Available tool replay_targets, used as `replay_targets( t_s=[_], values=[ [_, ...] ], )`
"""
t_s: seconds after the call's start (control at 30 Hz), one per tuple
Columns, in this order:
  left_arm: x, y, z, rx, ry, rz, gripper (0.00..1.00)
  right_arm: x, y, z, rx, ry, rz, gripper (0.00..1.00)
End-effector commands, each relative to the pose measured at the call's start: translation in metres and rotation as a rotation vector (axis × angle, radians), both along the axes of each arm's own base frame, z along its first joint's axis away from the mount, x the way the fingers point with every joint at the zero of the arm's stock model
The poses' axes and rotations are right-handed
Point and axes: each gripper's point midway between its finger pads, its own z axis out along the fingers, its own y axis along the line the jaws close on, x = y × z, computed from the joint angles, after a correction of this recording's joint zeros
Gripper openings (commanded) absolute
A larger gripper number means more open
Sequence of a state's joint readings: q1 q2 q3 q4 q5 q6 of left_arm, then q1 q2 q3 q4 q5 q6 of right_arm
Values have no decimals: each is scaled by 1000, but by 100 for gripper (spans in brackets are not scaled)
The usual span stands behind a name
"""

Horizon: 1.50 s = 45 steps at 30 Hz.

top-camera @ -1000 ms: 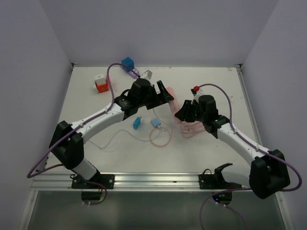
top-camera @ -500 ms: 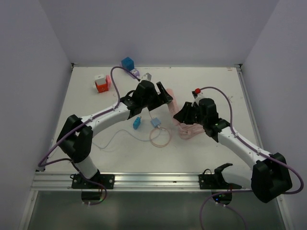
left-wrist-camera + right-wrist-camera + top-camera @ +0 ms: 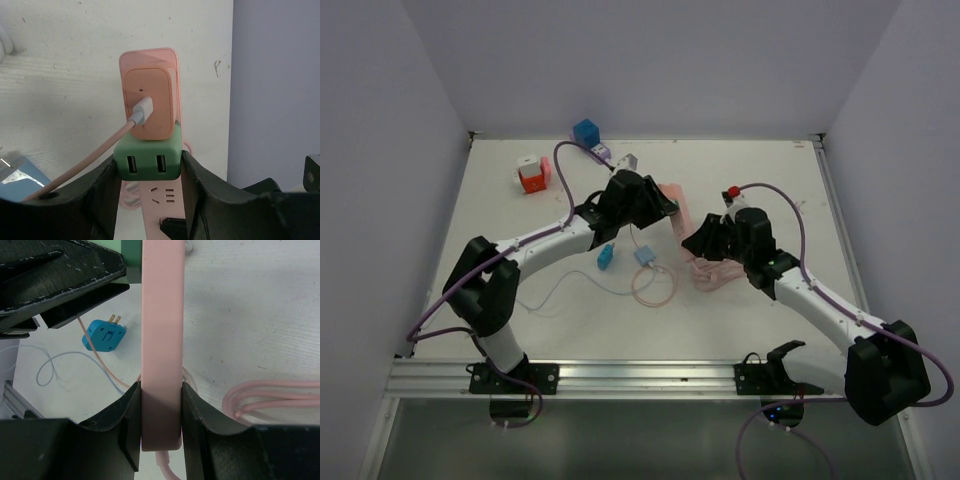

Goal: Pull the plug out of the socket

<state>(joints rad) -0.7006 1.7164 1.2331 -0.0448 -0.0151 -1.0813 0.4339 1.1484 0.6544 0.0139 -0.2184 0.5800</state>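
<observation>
The socket is a pink power strip point(image 3: 161, 340), and my right gripper point(image 3: 161, 410) is shut on its near end, holding it off the table. A green plug point(image 3: 147, 160) with two USB ports sits in the strip point(image 3: 162, 197). My left gripper point(image 3: 148, 165) is shut on it, both fingers point(image 3: 200, 185) pressing its sides. Behind the plug, a pink charger point(image 3: 150, 100) with a cable also sits in the strip. From above, the left gripper point(image 3: 665, 207) and right gripper point(image 3: 695, 240) meet at the strip point(image 3: 675, 193) mid-table.
The strip's pink cord lies coiled point(image 3: 715, 270) under the right arm. A blue plug point(image 3: 606, 256) and a light blue charger point(image 3: 645, 256) with a looped cable lie near the middle. An orange and white block point(image 3: 531, 175) and a blue cube point(image 3: 586, 131) stand at the back.
My left gripper has moved right onto the strip, and its jaws have closed from wide open onto the green plug. The right gripper has kept its hold and shifted slightly.
</observation>
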Motion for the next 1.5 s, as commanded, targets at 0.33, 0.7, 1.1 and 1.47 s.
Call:
replay_targets(
  t_s=[0.33,0.7,1.1,1.47],
  values=[
    [-7,13,39,-143,-48,48,0,14,-74,-70,-222,130,-359,0],
    [-22,27,83,-204,-56,28,0,30,-89,-77,-305,138,-421,0],
    [-30,53,110,-252,-69,50,0,53,-92,-66,-293,123,-446,0],
    [-24,83,57,19,-154,-77,0,57,-46,17,-118,-101,-190,0]
  ],
)
